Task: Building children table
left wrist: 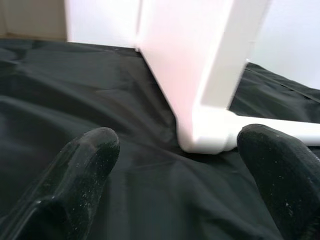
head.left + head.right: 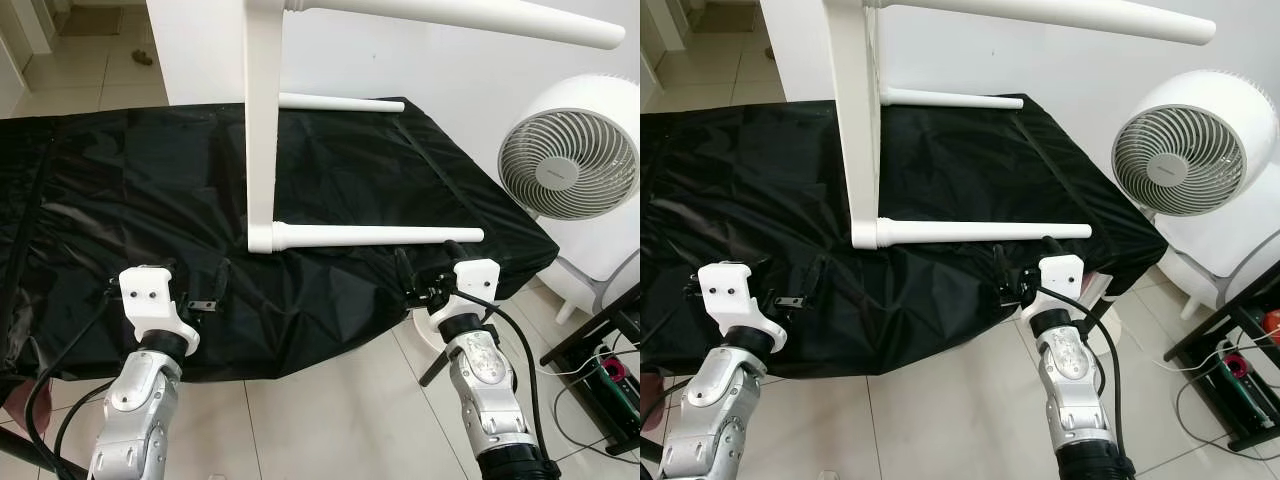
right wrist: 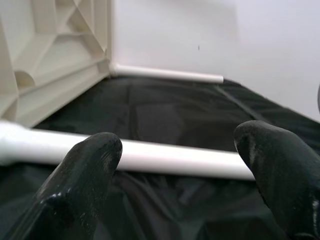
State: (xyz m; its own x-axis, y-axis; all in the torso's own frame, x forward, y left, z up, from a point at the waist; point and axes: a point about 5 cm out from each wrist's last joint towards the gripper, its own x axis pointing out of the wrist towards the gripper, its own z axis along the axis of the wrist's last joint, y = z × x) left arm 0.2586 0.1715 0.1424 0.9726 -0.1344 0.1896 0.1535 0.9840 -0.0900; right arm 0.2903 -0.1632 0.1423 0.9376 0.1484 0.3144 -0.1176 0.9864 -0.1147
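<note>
A small white table (image 2: 262, 130) lies on its side on a counter covered with a black sheet (image 2: 120, 200). Its flat top stands up on its edge, and its round legs stick out sideways toward the fan (image 2: 570, 165) by the wall. The lowest leg (image 2: 380, 235) rests on the sheet, close to the front edge. The left gripper (image 1: 170, 200) sits low at the front of the counter, jaws spread wide and holding nothing, pointing at the table's bottom corner. The right gripper (image 3: 175, 180) is near the lowest leg, jaws wide apart too, not touching it.
</note>
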